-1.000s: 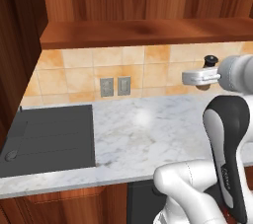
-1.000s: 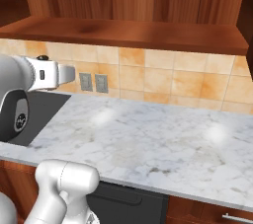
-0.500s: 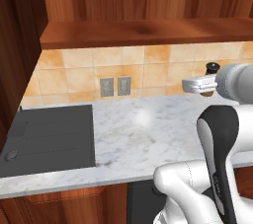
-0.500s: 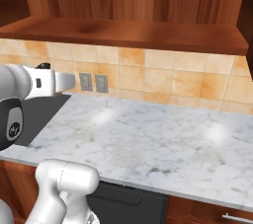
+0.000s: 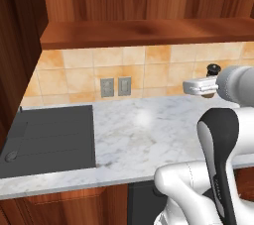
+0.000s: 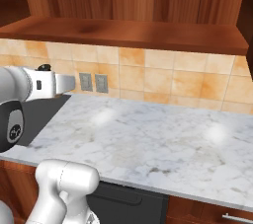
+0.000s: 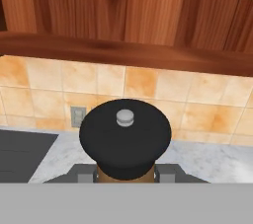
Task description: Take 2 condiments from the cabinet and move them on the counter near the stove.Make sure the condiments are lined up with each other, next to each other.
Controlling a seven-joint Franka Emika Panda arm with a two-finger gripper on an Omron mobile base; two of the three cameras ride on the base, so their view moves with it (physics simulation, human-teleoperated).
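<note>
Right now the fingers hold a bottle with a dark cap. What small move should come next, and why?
Probably lower the shaker toward the counter beside the stove. The fingers are shut on it, it is above the marble, and no other bottle stands there yet.

I count one shaker (image 7: 125, 144) at the bottom centre of the hand view, with one dark cap and one small pale knob on it. One black stove (image 5: 47, 137) sits at the left of the left base view. I see two wall outlets (image 5: 116, 87) mid-frame there, one marble counter (image 6: 163, 144), and one wooden cabinet (image 6: 133, 1) across the top.
</note>
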